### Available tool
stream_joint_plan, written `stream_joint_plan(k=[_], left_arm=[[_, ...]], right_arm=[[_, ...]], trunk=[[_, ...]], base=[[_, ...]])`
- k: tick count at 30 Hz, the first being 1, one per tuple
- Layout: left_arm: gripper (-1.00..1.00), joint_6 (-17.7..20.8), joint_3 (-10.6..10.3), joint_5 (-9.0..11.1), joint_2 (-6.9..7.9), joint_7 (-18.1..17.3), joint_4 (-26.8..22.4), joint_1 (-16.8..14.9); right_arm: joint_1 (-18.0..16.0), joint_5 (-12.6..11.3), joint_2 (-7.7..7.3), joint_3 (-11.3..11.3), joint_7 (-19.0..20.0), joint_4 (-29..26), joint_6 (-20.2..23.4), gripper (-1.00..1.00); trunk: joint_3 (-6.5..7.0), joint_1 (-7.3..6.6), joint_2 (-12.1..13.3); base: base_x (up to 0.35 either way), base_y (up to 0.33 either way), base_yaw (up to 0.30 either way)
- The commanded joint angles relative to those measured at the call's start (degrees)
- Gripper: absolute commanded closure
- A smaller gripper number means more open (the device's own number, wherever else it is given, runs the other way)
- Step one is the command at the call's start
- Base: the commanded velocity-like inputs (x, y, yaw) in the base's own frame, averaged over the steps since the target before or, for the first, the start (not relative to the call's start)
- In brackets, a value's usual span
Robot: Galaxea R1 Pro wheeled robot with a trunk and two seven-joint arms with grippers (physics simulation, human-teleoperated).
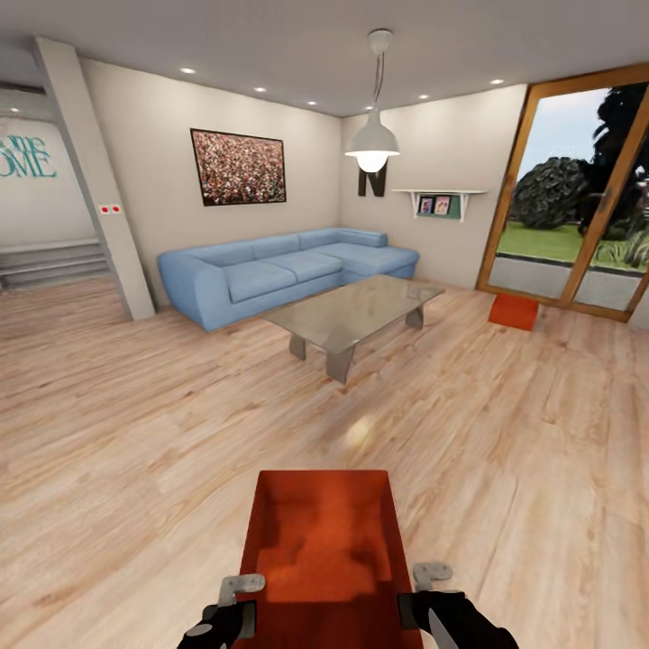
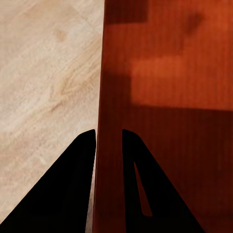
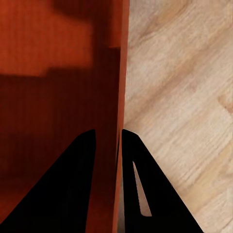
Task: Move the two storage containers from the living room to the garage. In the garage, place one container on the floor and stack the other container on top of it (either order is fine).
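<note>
Two grippers hold one orange-red container (image 1: 326, 550) at the bottom centre of the head view, above the light wood plank floor (image 1: 135, 424) of the living room. Left gripper (image 1: 236, 602) clamps the container's left wall; in the left wrist view its fingers (image 2: 77, 184) sit one on each side of that wall, closed tight on it, left gripper (image 2: 109, 133) tips at the rim. Right gripper (image 1: 422, 595) does the same on the right wall; right wrist view shows the right gripper (image 3: 108, 133) with the thin wall pinched between the fingers (image 3: 141, 184), wood floor (image 3: 184, 97) beyond. Container interior is open, shadowed in steps. Second container (image 1: 514, 311) sits on the floor far right, near the glass patio door (image 1: 577, 198), well apart from the held one. Glass coffee table (image 1: 356, 315) stands mid-room, blue corner sofa (image 1: 279, 270) behind it, pendant lamp (image 1: 372, 135) above, framed picture (image 1: 238, 167) on the wall.
</note>
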Motion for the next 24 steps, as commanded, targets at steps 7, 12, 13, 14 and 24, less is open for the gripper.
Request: stream_joint_plan(k=[7,12,13,14,24], left_arm=[[1.0,-0.1,0.5,-0.7,-0.11,0.5,0.3,-0.1],[1.0,-0.1,0.5,-0.7,-0.11,0.5,0.3,-0.1],[1.0,-0.1,0.5,-0.7,-0.11,0.5,0.3,-0.1],[1.0,-0.1,0.5,-0.7,-0.11,0.5,0.3,-0.1],[1.0,-0.1,0.5,-0.7,-0.11,0.5,0.3,-0.1]], right_arm=[[0.0,0.2,0.27,2.3,0.1,-0.3,-2.6,1.0],[0.0,0.2,0.27,2.3,0.1,-0.3,-2.6,1.0],[0.0,0.2,0.27,2.3,0.1,-0.3,-2.6,1.0],[0.0,0.2,0.27,2.3,0.1,-0.3,-2.6,1.0],[0.0,0.2,0.27,2.3,0.1,-0.3,-2.6,1.0]], trunk=[[-0.06,-0.01,0.0],[-0.06,-0.01,0.0],[-0.06,-0.01,0.0],[-0.06,-0.01,0.0],[-0.06,-0.01,0.0]], base=[[0.0,0.0,0.287],[0.0,0.0,0.287],[0.0,0.0,0.287],[0.0,0.0,0.287],[0.0,0.0,0.287]])
